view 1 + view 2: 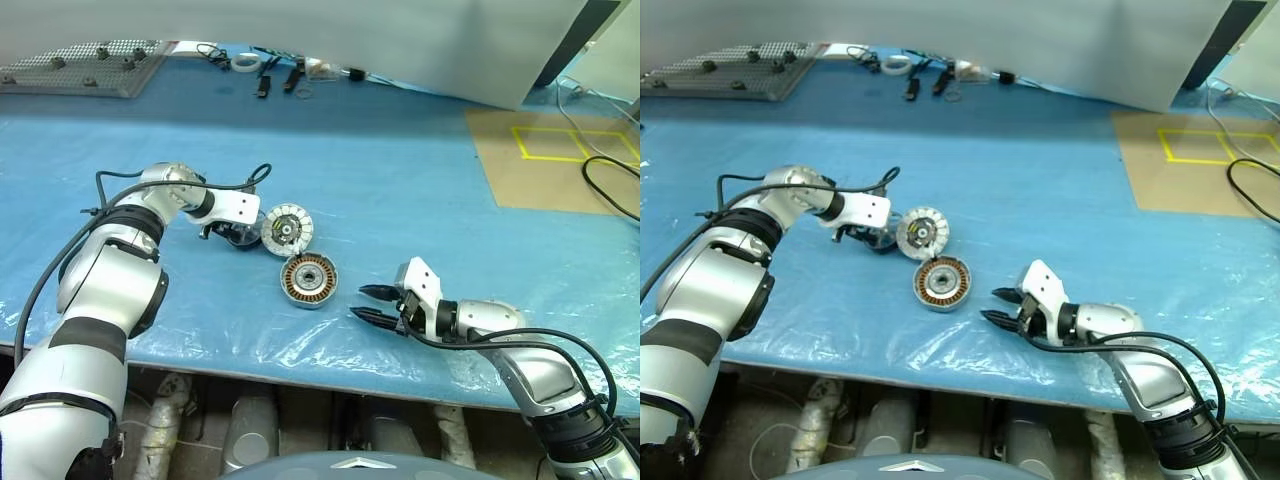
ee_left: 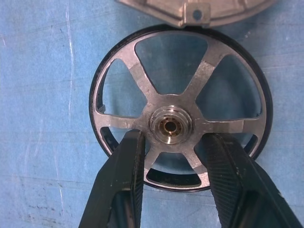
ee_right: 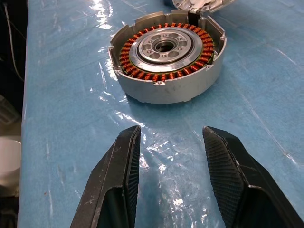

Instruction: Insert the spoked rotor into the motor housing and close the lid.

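1. Copper windings ring the motor housing (image 1: 307, 281), flat on the blue table cover (image 1: 420, 190), open face up.
2. Lid (image 1: 287, 229) just beside the housing at its 11 o'clock, white-segment face showing.
3. Spoked rotor (image 2: 179, 107) lies at the lid's 9 o'clock.
4. Left gripper (image 2: 173, 164) over the rotor, fingers straddling the hub through the spoke gaps; grip unclear.
5. Right gripper (image 1: 376, 304) at the housing's 4 o'clock, jaws apart, empty.
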